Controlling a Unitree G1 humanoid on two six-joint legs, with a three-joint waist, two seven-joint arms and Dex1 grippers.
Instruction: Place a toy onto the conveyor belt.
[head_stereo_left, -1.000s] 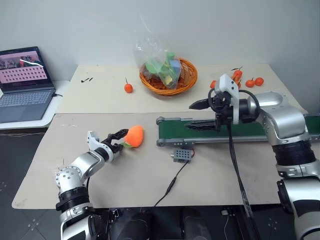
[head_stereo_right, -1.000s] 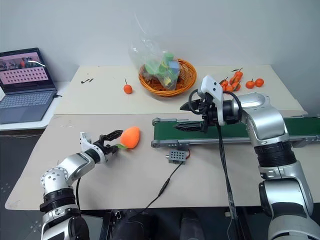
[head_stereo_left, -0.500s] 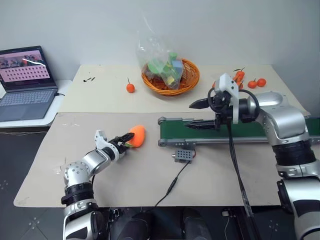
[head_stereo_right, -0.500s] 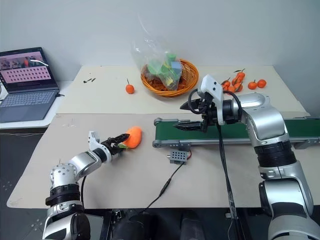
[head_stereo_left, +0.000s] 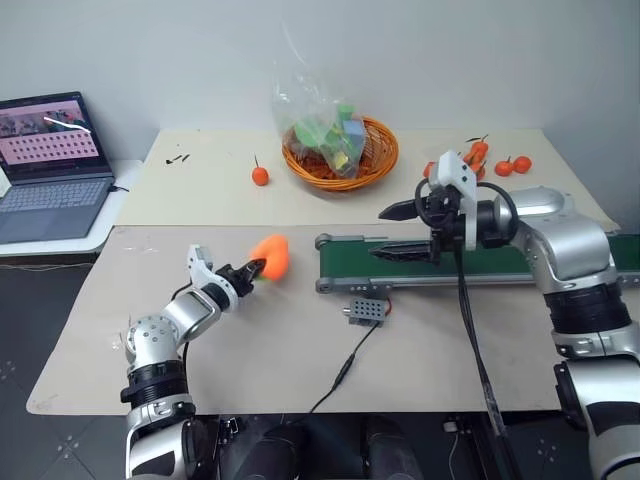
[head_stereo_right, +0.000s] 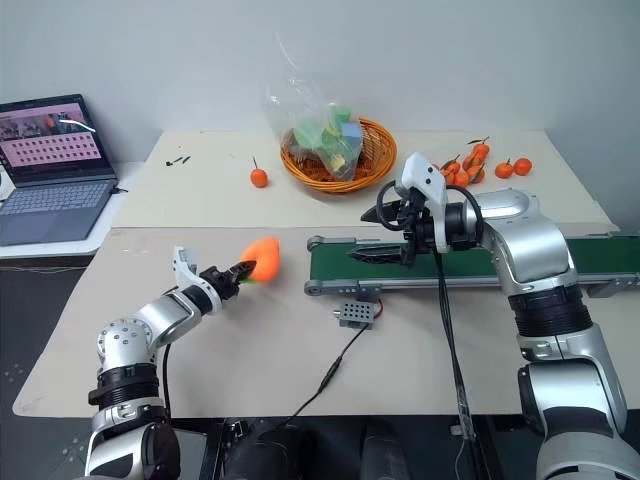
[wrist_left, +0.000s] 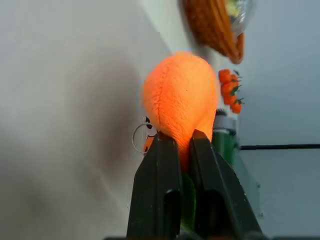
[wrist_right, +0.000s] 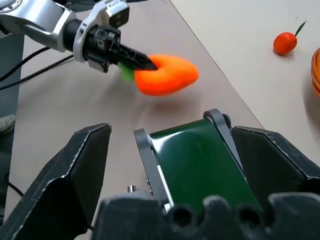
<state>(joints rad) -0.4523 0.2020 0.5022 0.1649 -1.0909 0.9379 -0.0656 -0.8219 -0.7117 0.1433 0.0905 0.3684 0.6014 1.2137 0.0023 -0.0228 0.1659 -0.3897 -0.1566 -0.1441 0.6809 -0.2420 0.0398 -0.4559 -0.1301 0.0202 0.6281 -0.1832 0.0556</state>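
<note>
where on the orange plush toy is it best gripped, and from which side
By its narrow green-leaf end, coming level from the robot's left, as the left gripper does now: it is shut on the toy there. The plush tapers to that end, so the fingers span it, leaving the round body free toward the conveyor belt.

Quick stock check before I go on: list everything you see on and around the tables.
toy: one, orange plush, held above the near table, beside the belt's end
conveyor belt: one, dark green in grey frame, near table
grey box: one, with black cable, in front of the belt
basket: one, orange wicker, far table, holding a clear bag of green and blue blocks
small orange fruits: several at the far table's right; one left of the basket
laptop: one, open, far left
left hand: shut on the toy
right hand: open, over the belt
</note>
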